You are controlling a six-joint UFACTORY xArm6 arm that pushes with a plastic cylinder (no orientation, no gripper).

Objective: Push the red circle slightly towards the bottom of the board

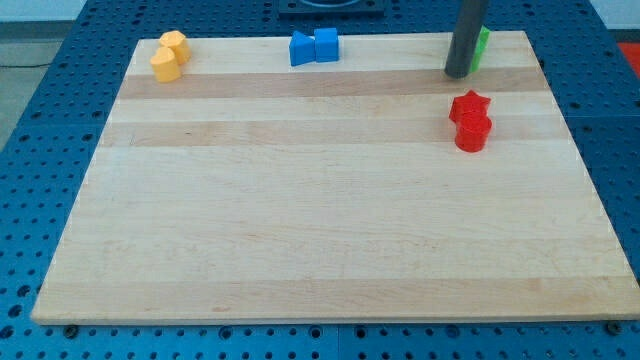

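The red circle [472,134] lies on the wooden board at the view's right, touching a red star [469,105] just above it. My tip [459,73] is at the view's top right, above the red star and apart from it. A green block [482,45] sits right behind the rod, mostly hidden by it; I cannot make out its shape.
Two yellow blocks [168,56] sit together at the view's top left corner. Two blue blocks [314,47] sit together at the top edge near the middle. The board [320,220] rests on a blue pegboard table.
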